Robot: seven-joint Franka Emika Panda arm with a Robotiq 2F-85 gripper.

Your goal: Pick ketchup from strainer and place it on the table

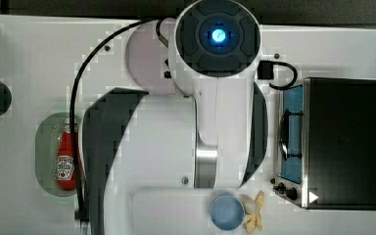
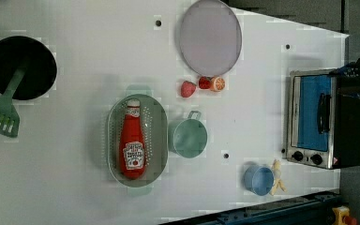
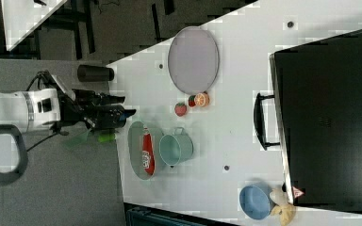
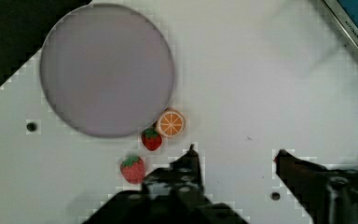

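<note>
White counter (image 2: 75, 61), ketchup (image 2: 132, 143) lay inside strainer (image 2: 159, 140), green cup (image 2: 187, 137) just beside strainer, jaws stood apart, empty.

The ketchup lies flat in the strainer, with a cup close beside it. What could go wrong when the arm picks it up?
1. The ketchup lies lengthwise in the strainer; a misaligned open pincer may strike the wall.
2. The light strainer might lift or slide with the bottle.
3. The green cup touches the strainer, so it might get pushed.
</note>
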